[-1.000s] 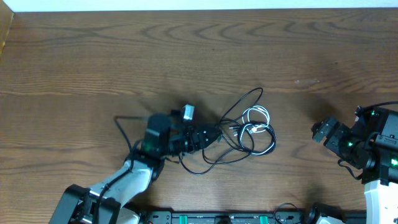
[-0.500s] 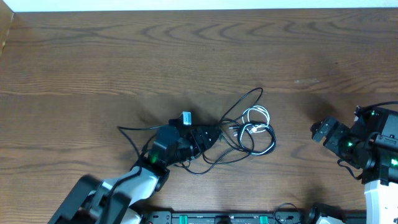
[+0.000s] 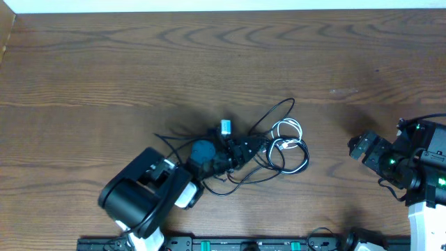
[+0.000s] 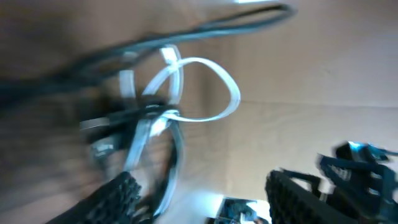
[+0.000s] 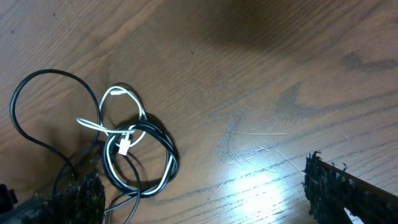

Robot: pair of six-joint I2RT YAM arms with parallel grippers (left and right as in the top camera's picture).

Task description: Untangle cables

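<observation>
The cables (image 3: 282, 143) lie tangled on the wooden table right of centre: thin black loops with a white cable (image 3: 287, 129) wound through them. My left gripper (image 3: 252, 148) reaches into the tangle's left side, jaws apart. Its wrist view is blurred; the white cable (image 4: 214, 68) loops just ahead of the left gripper (image 4: 205, 199), and a strand runs down beside the left finger (image 4: 118, 199). Nothing is clamped. My right gripper (image 3: 357, 147) stands open well right of the tangle. The right wrist view has the cables (image 5: 140, 155) at lower left and bare wood inside the right gripper (image 5: 205, 193).
The left arm's bulky body (image 3: 143, 195) sits at the front left of the table. A black rail (image 3: 244, 244) runs along the front edge. The right arm's base (image 3: 425, 167) fills the right edge.
My left gripper has swung right and turned slightly, from left of the tangle into its left side, and its jaws have narrowed a little. The right arm has not moved.
</observation>
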